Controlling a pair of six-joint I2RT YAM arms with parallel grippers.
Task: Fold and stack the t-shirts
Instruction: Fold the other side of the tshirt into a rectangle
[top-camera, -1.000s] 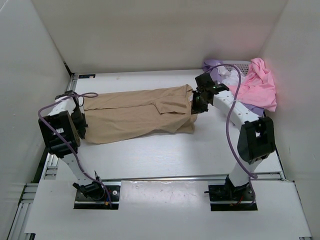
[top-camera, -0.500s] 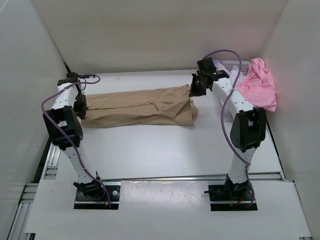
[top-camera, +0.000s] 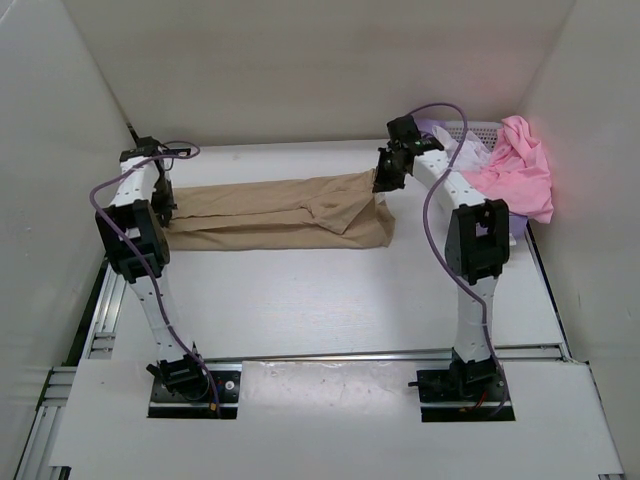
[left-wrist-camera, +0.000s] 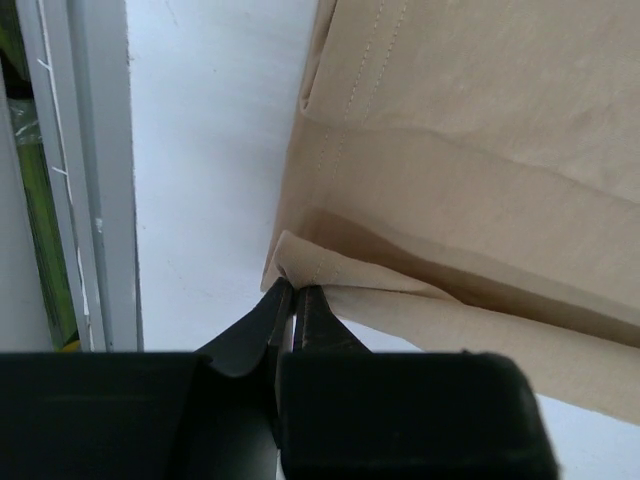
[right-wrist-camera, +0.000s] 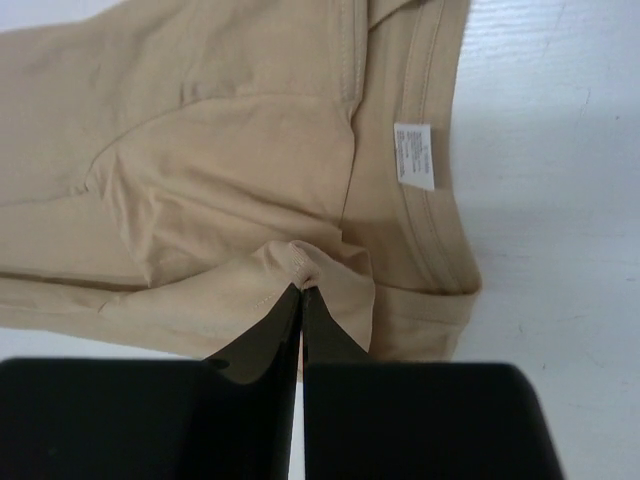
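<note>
A tan-beige t-shirt (top-camera: 275, 212) lies stretched left to right across the table, folded lengthwise. My left gripper (top-camera: 162, 205) is shut on its hem corner at the left end; the wrist view shows the pinched tan-beige t-shirt (left-wrist-camera: 470, 170) above the left gripper (left-wrist-camera: 295, 288). At the other end my right gripper (top-camera: 384, 180) is shut on a fold near the collar, where the tan-beige t-shirt (right-wrist-camera: 230, 180) bunches at the right gripper (right-wrist-camera: 303, 290). A pink t-shirt (top-camera: 520, 168) and some lavender cloth (top-camera: 428, 128) hang over the basket at the back right.
A white mesh basket (top-camera: 480, 131) stands in the back right corner by the wall. White walls close in the table on three sides. A metal rail (left-wrist-camera: 90, 170) runs along the table's left edge, close to my left gripper.
Both arms have drawn toward the back of the table, carrying the near edge of the tan-beige t-shirt over itself. The shirt now lies narrower.
</note>
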